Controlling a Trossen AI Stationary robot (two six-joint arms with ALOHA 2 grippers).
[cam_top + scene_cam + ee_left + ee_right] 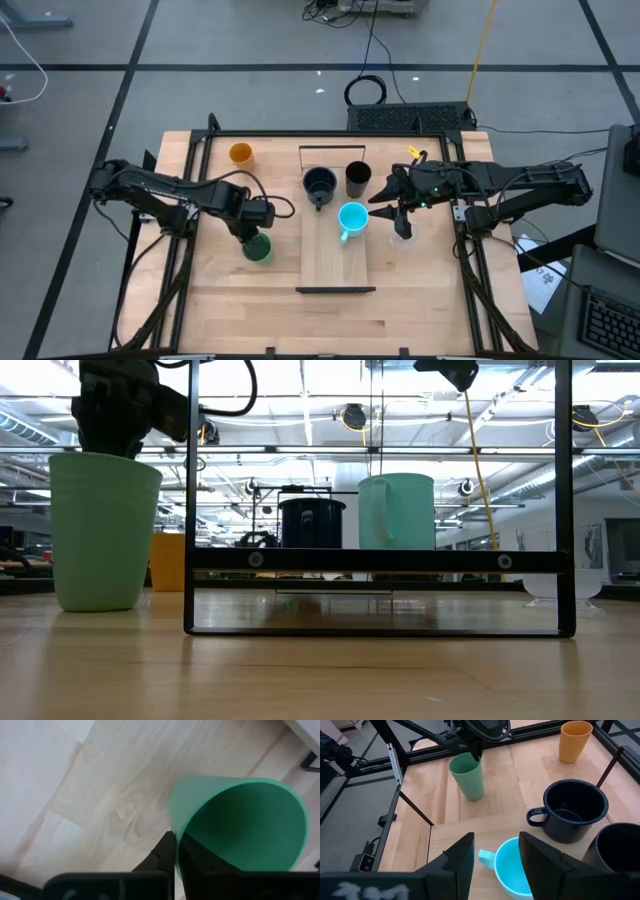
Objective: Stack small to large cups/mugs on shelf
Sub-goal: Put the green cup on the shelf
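Left pincer is clamped down on the rim of the green cup, 1 finger inside and 1 outside, and the cup stands upright on the counter just left of the shelf. Right pincer hangs partly open with nothing in it, right above the bright blue mug on the shelf. The dark mug and tall black cup sit further back on the shelf, and the orange cup is off near the counter's far left corner.

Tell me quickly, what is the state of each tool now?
Left tool: closed on the rim of the green cup.
Right tool: open, holding nothing, above the bright blue mug.
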